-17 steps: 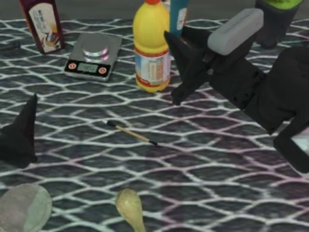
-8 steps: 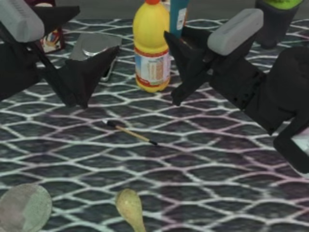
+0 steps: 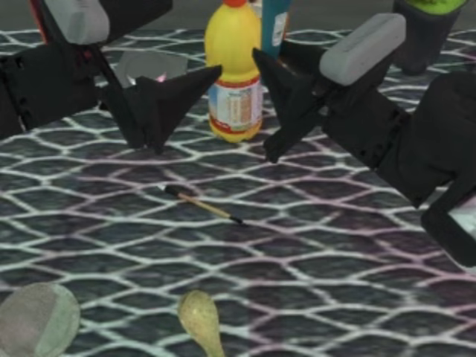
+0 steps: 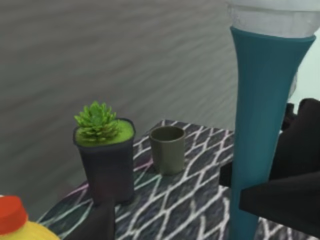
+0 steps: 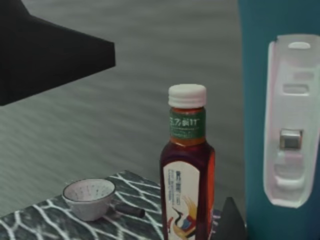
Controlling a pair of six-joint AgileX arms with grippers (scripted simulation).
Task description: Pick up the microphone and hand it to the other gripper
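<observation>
My right gripper [image 3: 277, 82] holds the microphone [image 3: 276, 26] raised at the back of the table, just behind the yellow bottle. Only a piece of its teal handle shows from above. The right wrist view fills its edge with that handle and its white strip [image 5: 290, 120]. My left gripper [image 3: 190, 110] hangs open left of the bottle, fingers pointing towards the microphone. In the left wrist view the teal handle [image 4: 260, 125] with the pale head on top stands just behind one black finger [image 4: 282, 202], and the other finger [image 4: 95, 225] is far off to the side.
A yellow bottle [image 3: 234, 74] stands between the grippers. A scale [image 3: 145, 67] is partly hidden by my left gripper. A thin stick [image 3: 202, 204], a wooden spoon [image 3: 201, 320] and a round pad [image 3: 37, 321] lie nearer. A potted plant [image 4: 104, 150], a cup [image 4: 167, 149], a sauce bottle [image 5: 187, 175] and a bowl [image 5: 90, 197] stand at the back.
My left arm rose from the near left and swung right across the back, its open fingers now near the yellow bottle. The right arm and microphone stayed put.
</observation>
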